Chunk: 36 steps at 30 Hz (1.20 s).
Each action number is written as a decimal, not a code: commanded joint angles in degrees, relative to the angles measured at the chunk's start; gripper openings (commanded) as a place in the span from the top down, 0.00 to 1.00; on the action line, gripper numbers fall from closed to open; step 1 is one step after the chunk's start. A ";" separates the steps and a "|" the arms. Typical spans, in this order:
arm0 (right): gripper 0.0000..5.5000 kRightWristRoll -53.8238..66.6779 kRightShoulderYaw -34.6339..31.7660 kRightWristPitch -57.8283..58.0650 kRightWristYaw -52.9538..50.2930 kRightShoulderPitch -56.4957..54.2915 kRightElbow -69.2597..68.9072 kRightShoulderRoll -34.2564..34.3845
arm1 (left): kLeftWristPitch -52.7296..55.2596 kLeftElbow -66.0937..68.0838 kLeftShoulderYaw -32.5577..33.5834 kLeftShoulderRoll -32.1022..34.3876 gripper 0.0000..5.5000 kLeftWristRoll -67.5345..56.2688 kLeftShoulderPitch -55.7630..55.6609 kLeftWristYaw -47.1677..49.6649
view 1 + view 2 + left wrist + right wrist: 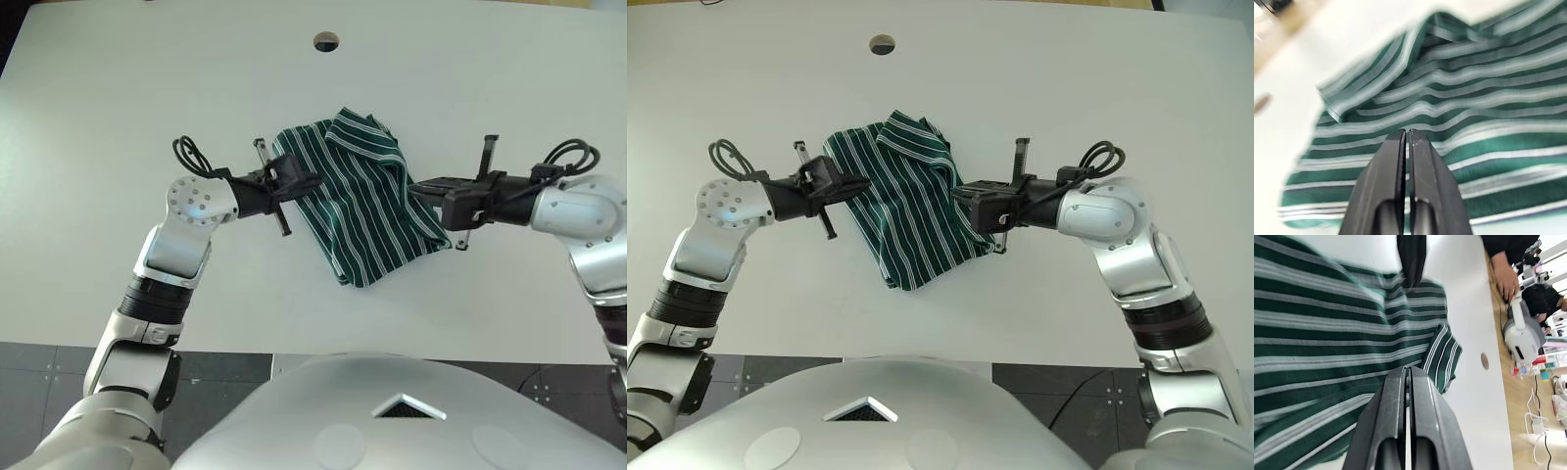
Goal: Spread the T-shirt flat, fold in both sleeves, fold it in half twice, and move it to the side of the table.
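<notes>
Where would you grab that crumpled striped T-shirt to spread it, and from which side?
Probably its two side edges, left end effector from the left, right end effector from the right: the T-shirt lies bunched, and only its edges lie thin on the table.

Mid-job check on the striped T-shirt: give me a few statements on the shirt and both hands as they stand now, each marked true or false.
1. The T-shirt lies spread flat. False: it is bunched and folded over on itself.
2. The left hand is at the shirt's left edge, the right hand at its right edge. True.
3. Both hands are wide open. False: each hand's fingers are pressed together.
4. The shirt sits near the middle of the table, not at its side. True.
</notes>
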 commanded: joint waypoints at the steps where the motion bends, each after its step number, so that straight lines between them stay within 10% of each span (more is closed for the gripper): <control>1: 0.98 -8.85 5.17 -5.08 -2.69 -2.25 8.87 1.41 | 2.91 -6.59 2.96 0.24 0.97 -4.59 1.16 -0.93; 21: 0.98 -5.06 8.52 -3.83 10.35 7.76 0.67 -7.09 | 3.09 1.86 -8.51 -0.19 0.97 5.68 2.29 1.20; 31: 0.98 -3.13 6.90 -2.63 8.24 8.85 -2.30 -4.85 | 0.18 0.59 -6.88 -0.12 0.97 3.91 3.27 -0.23; 36: 0.92 0.42 -3.30 -8.15 -1.30 6.57 -2.62 -3.07 | -9.54 -11.18 5.13 0.61 0.88 -10.03 6.41 -3.30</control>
